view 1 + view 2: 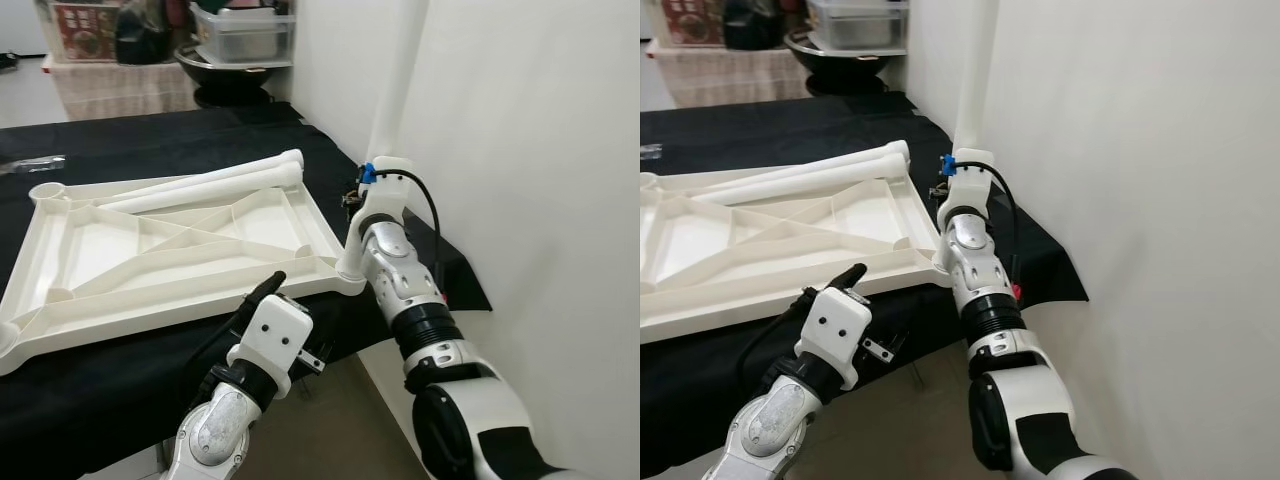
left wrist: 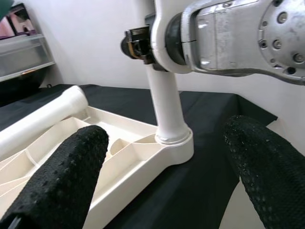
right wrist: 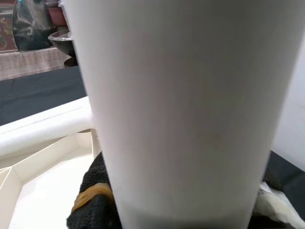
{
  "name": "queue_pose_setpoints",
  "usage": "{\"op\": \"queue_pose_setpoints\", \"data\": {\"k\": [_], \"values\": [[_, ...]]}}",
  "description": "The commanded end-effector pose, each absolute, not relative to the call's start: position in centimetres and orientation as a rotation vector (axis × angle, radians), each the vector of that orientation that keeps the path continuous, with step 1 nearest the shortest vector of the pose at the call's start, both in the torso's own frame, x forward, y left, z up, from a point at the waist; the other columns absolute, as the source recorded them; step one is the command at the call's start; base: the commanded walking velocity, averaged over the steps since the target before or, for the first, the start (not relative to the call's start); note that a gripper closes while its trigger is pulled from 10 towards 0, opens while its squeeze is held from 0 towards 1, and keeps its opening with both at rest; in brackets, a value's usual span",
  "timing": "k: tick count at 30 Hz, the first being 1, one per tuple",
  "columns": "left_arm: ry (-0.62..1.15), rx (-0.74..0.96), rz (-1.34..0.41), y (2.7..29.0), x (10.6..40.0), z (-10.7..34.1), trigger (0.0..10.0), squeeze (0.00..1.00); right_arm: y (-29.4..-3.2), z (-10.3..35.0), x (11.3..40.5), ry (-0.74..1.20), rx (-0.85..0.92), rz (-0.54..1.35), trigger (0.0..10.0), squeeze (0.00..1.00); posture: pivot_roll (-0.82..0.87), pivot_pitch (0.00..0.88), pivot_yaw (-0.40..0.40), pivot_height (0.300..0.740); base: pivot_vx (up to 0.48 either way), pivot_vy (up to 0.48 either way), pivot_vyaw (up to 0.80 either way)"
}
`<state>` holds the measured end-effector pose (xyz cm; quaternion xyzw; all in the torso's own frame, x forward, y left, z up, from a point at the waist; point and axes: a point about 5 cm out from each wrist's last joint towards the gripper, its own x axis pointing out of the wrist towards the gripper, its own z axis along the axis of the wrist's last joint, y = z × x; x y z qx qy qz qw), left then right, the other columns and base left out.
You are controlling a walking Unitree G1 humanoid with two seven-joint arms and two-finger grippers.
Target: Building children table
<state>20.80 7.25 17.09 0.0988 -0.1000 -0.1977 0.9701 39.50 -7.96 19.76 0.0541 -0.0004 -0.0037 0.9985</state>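
- Black cloth-covered work surface (image 1: 150, 140), spread wide beneath everything, reaching up to the white wall on the right.
- Upside-down white plastic tabletop with ribbed underside (image 1: 160, 250), lying flat on the black cloth, round sockets at its corners.
- Upright white plastic table leg (image 1: 395, 85), standing in the tabletop's near right corner socket (image 2: 174, 143), just beside the wall.
- Loose white plastic table leg (image 1: 215, 185), lying on its side along the far edge of the tabletop.
- Right gripper (image 1: 372, 172), raised at the standing leg, clamped around its shaft; black fingers wrapped on either side of the white tube in the right wrist view.
- Left gripper (image 1: 262, 292), low at the near edge of the tabletop, holding nothing; fingers (image 2: 62, 181) spread wide apart in the left wrist view, aimed toward the corner socket.
- Clear plastic storage bin (image 1: 243, 32), far behind the table on a shelf, above a dark round bowl.
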Motion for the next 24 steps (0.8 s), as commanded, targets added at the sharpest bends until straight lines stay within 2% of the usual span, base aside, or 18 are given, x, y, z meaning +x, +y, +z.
{"op": "queue_pose_setpoints", "data": {"k": [1,4,5,9,10,11,12,13,14,15,16,17,18,19,20,22,23,24], "values": [[-0.192,0.207,-0.403,7.2,20.8,16.9,10.0,0.00,-7.3,21.1,39.7,-0.048,0.126,0.029,10.0,0.00,0.05,0.000,-0.115,0.740,0.000,0.000,0.00],[-0.191,0.207,-0.403,7.2,20.8,16.9,10.0,0.00,-6.8,21.5,39.7,-0.077,0.130,0.071,10.0,0.00,0.05,0.000,-0.115,0.740,0.000,0.000,0.00],[-0.191,0.207,-0.403,7.2,20.8,16.9,10.0,0.00,-6.2,21.7,39.6,-0.095,0.147,0.132,10.0,1.00,0.05,0.000,-0.118,0.740,0.000,0.000,0.00],[-0.192,0.208,-0.402,7.2,20.9,16.9,10.0,0.00,-5.5,22.0,39.6,-0.108,0.129,0.221,10.0,1.00,0.05,0.000,-0.119,0.740,0.000,0.000,0.00],[-0.193,0.209,-0.401,7.2,20.9,16.9,10.0,0.00,-5.3,22.1,39.5,-0.099,0.119,0.259,10.0,0.67,0.05,0.000,-0.119,0.740,0.000,0.000,0.00],[-0.193,0.207,-0.398,7.3,20.9,16.9,10.0,0.00,-4.9,21.7,39.4,-0.039,0.098,0.388,10.0,0.00,0.05,0.000,-0.119,0.740,0.000,0.000,0.00],[-0.193,0.207,-0.398,7.3,20.9,16.9,10.0,0.00,-4.9,21.7,39.4,-0.039,0.098,0.388,10.0,0.00,0.05,0.000,-0.119,0.740,0.000,0.000,0.00],[-0.193,0.207,-0.398,7.3,20.9,16.9,10.0,0.00,-4.7,21.3,39.3,-0.004,0.094,0.511,10.0,0.00,0.05,0.000,-0.117,0.740,0.000,0.000,0.00],[-0.193,0.207,-0.398,7.3,20.9,16.9,10.0,0.00,-4.7,21.3,39.3,-0.004,0.094,0.511,10.0,0.00,0.05,0.000,-0.117,0.740,0.000,0.000,0.00],[-0.193,0.207,-0.399,7.3,20.9,16.9,10.0,0.00,-4.7,21.0,39.2,0.019,0.094,0.594,10.0,0.00,0.05,0.000,-0.117,0.740,0.000,0.000,0.00],[-0.193,0.207,-0.399,7.3,20.9,16.9,10.0,0.00,-5.3,20.7,39.0,0.049,0.097,0.730,10.0,0.00,0.05,0.000,-0.115,0.740,0.000,0.000,0.00],[-0.193,0.207,-0.399,7.3,20.9,16.9,10.0,0.00,-5.3,20.7,39.0,0.049,0.097,0.730,10.0,0.00,0.05,0.000,-0.115,0.740,0.000,0.000,0.00],[-0.193,0.208,-0.399,7.3,20.9,16.9,10.0,0.00,-5.9,20.5,38.9,0.067,0.103,0.821,10.0,0.00,0.05,0.000,-0.115,0.740,0.000,0.000,0.00],[-0.192,0.208,-0.399,7.4,20.8,16.9,10.0,0.00,-6.7,20.6,38.4,0.068,0.109,0.972,10.0,0.00,0.05,0.000,-0.114,0.740,0.000,0.000,0.00],[-0.192,0.208,-0.399,7.4,20.8,16.9,10.0,0.00,-6.7,20.6,38.4,0.068,0.109,0.972,10.0,0.00,0.05,0.000,-0.114,0.740,0.000,0.000,0.00],[-0.191,0.208,-0.400,7.3,20.8,16.9,10.0,0.00,-7.9,20.8,37.5,0.058,0.118,1.173,10.0,0.00,0.05,0.000,-0.117,0.740,0.000,0.000,0.00],[-0.191,0.208,-0.400,7.3,20.8,16.9,10.0,0.00,-7.9,20.8,37.5,0.058,0.118,1.173,10.0,0.00,0.05,0.000,-0.117,0.740,0.000,0.000,0.00],[-0.191,0.208,-0.401,7.3,20.8,16.9,10.0,0.00,-8.2,21.1,37.1,0.049,0.131,1.264,10.0,0.00,0.05,0.000,-0.119,0.740,0.000,0.000,0.00]]}}
